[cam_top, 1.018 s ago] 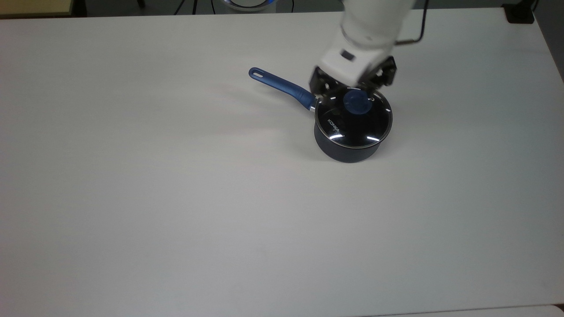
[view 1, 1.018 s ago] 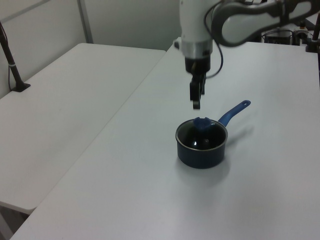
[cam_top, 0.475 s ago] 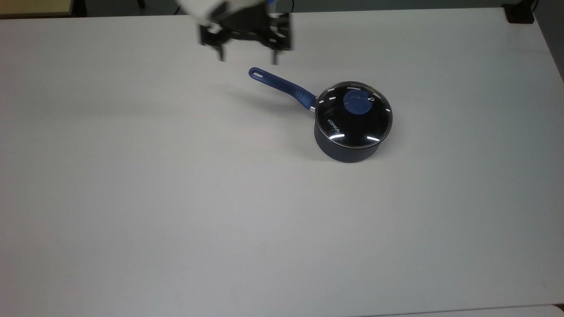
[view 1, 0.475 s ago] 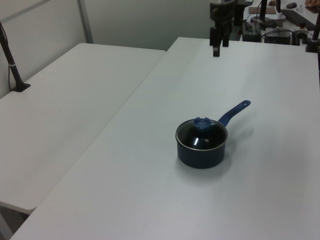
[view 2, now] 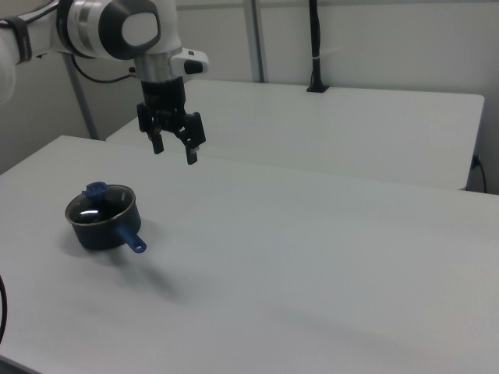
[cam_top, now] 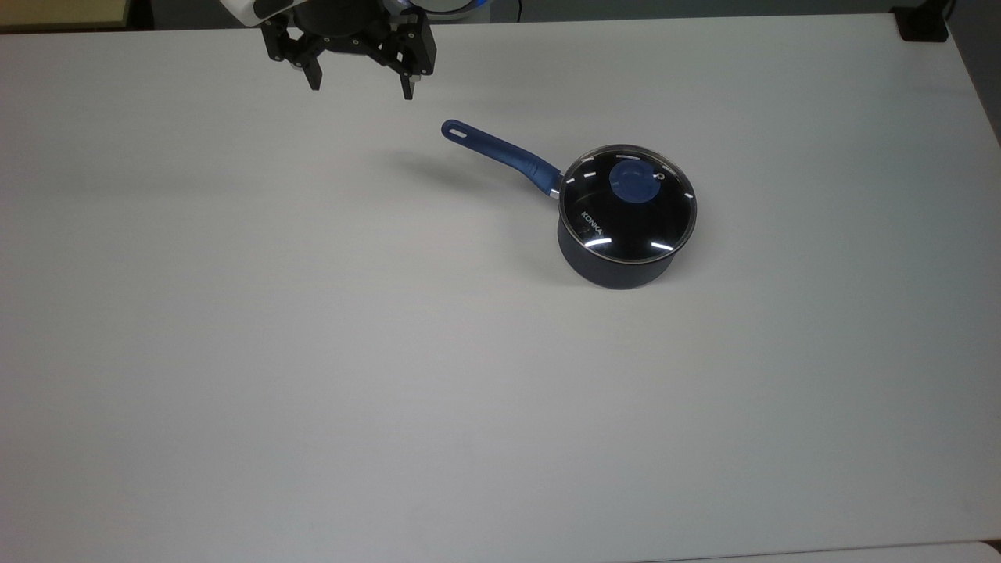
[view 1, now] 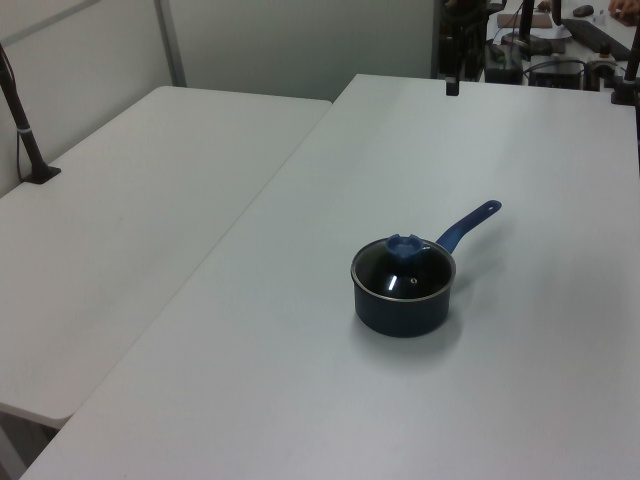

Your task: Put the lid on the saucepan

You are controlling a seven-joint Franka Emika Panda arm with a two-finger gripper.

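On the white table (cam_top: 313, 352), the lidded saucepan (cam_top: 618, 262) points its handle toward the top view's upper left; the fingers (cam_top: 407, 84) are spread, empty.

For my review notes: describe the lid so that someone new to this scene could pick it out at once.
On the white table stands one dark saucepan with a long blue handle. The lid sits on its rim: round clear glass, white KONKA lettering, and a blue knob.

the arm (cam_top: 258, 8) is cut off by the top view's upper edge.
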